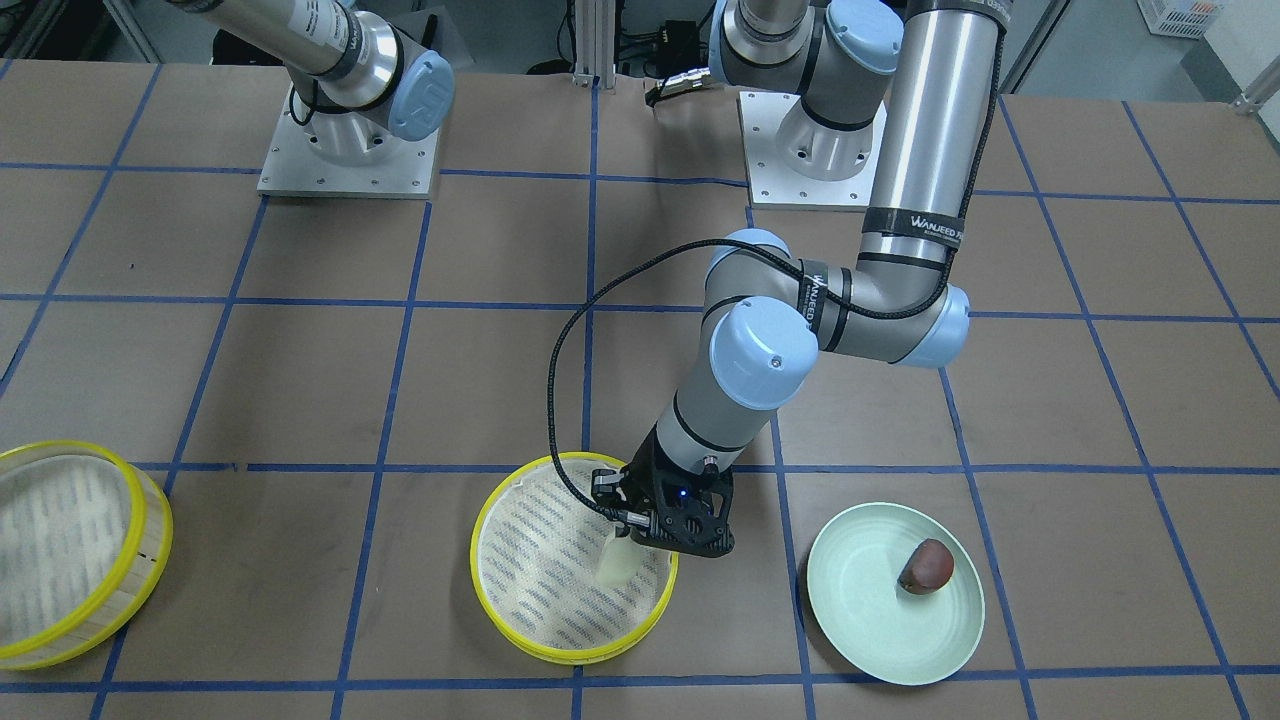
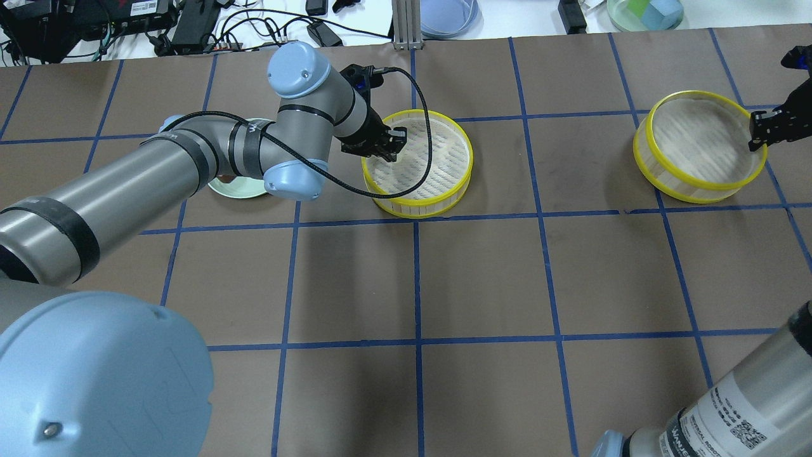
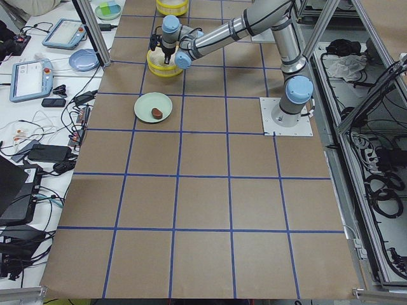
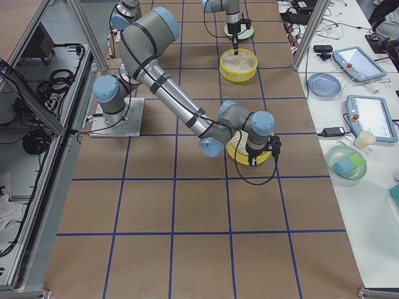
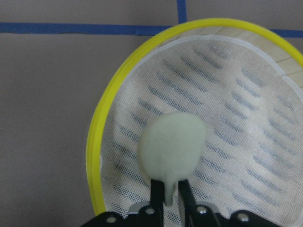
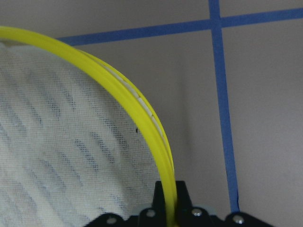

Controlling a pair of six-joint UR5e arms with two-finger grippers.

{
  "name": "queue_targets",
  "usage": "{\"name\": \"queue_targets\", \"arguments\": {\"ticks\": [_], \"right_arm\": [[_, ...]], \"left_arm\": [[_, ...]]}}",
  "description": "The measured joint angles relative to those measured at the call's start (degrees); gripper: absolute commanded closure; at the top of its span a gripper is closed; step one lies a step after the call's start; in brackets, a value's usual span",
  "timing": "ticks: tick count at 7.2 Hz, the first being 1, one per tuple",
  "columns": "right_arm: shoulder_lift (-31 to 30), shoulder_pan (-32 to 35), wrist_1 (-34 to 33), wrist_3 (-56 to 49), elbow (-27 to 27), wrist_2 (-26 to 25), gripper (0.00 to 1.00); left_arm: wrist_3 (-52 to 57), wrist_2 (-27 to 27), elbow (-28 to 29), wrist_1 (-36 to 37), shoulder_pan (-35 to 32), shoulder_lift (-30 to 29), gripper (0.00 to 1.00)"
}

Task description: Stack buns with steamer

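My left gripper [image 1: 628,540] is shut on the cream-white bun [image 1: 615,566] and holds it low inside the middle steamer tray [image 1: 575,655], near that tray's side closest to the plate. The wrist view shows the bun [image 5: 173,146] pinched at its narrow end over the mesh. I cannot tell if it touches the mesh. The dark reddish-brown bun [image 1: 925,567] lies on the pale green plate [image 1: 880,625]. My right gripper [image 2: 758,130] is shut on the yellow rim [image 6: 128,94] of the second steamer tray [image 2: 698,193].
The two steamer trays stand about two grid squares apart along the table's far side. The left arm's forearm hides most of the plate [image 2: 238,189] in the overhead view. Cables, tablets and bowls [image 2: 447,13] lie beyond the far table edge.
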Motion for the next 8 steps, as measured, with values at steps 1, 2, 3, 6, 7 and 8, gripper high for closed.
{"name": "queue_targets", "arguments": {"ticks": [1, 2, 3, 6, 7, 8], "right_arm": [[-2.5, 1.5, 1.7, 1.6, 0.0, -1.4, 1.0], [-4.6, 2.9, 3.5, 3.2, 0.0, -2.6, 1.0], [-6.1, 3.9, 4.7, 4.5, 0.0, -3.5, 1.0], [-11.6, 10.2, 8.6, 11.0, 0.0, -6.6, 1.0], [-12.9, 13.7, 10.2, 14.7, 0.0, -7.1, 1.0], [-13.5, 17.9, 11.0, 18.9, 0.0, -6.8, 1.0]], "left_arm": [[-0.5, 0.4, -0.1, -0.5, 0.0, 0.3, 0.0], [-1.5, 0.5, 0.2, -1.0, 0.0, 0.9, 0.0], [-2.7, 0.5, 0.9, -2.0, 0.1, 1.6, 0.0], [2.8, 1.0, 6.0, -12.3, 6.8, 5.6, 0.0], [8.2, 2.4, 6.4, -14.3, 10.1, 6.5, 0.0], [15.0, 5.5, 6.3, -15.6, 12.6, 6.6, 0.0]]}}
